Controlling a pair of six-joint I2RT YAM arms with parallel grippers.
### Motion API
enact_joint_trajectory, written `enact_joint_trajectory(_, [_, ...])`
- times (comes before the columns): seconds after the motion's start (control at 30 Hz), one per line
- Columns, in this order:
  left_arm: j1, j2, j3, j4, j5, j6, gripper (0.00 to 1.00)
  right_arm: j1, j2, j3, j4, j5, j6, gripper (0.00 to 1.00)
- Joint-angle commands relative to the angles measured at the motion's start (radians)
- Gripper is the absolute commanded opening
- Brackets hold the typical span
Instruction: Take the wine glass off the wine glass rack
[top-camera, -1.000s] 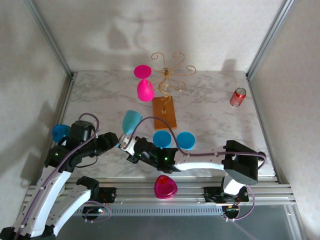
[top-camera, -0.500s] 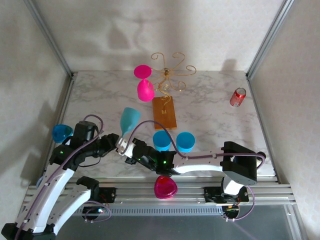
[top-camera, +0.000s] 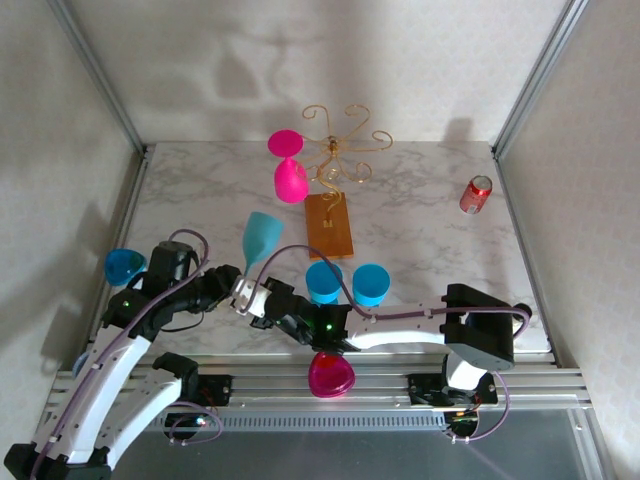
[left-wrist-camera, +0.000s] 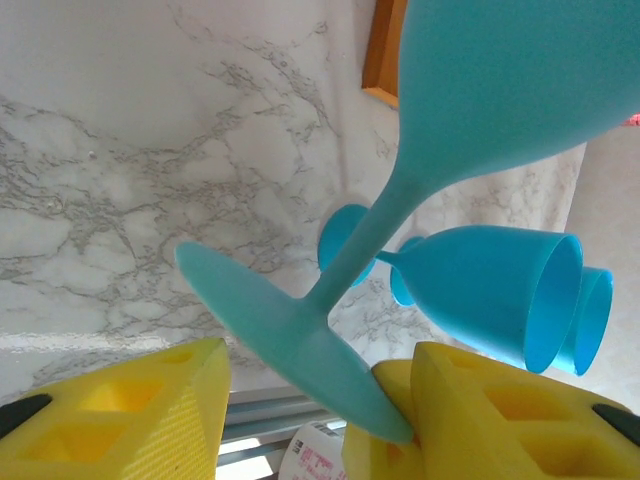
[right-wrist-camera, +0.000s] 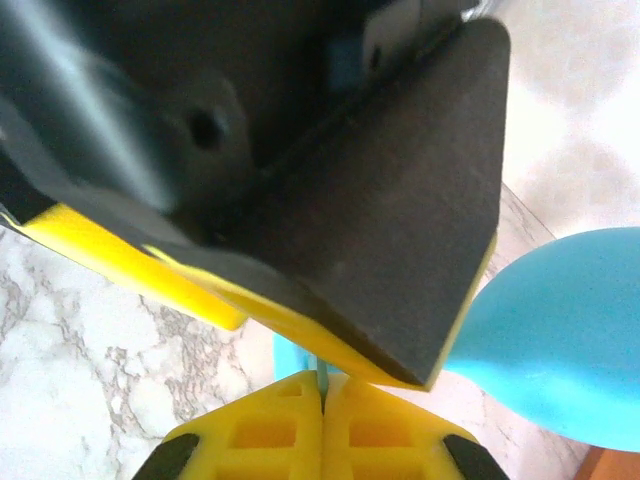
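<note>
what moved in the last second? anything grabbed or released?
The right gripper turned a little in place, staying shut on the stem of the blue glass, which tipped slightly more upright. Nothing was released; the left gripper stands open around the glass's foot. Unchanged: the pink glass hanging on the rack, and the can.

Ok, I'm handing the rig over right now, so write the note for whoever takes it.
Left hand: jaws apart astride the foot of the teal glass; grip unclear.
Right hand: shut, with a teal sliver pinched in it, apparently that same foot.
Teal glass: off the rack, held tilted between the two hands.
Pink glass: hangs bowl-down on the rack.
Done: teal glass removed.
Left: finish the handover, set it down; then the pink one, if wanted.
</note>
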Motion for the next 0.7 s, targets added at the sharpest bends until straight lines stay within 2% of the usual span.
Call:
enact_joint_trajectory(0.0, [0.008,-0.008,-0.026,0.017,-0.007,-0.035,0.5,0.029,-0.002,-0.008,0.09,0.023,-0.023,0.0])
enact_joint_trajectory(0.33, [0.012,-0.009,-0.031,0.034,-0.019,-0.06,0.49,0.028,-0.034,-0.036,0.109,0.038,-0.02,0.0])
enact_joint_trajectory(0.67, [0.018,-0.009,-0.058,0.074,-0.007,-0.083,0.42,0.033,-0.047,-0.048,0.117,0.048,-0.04,0.0])
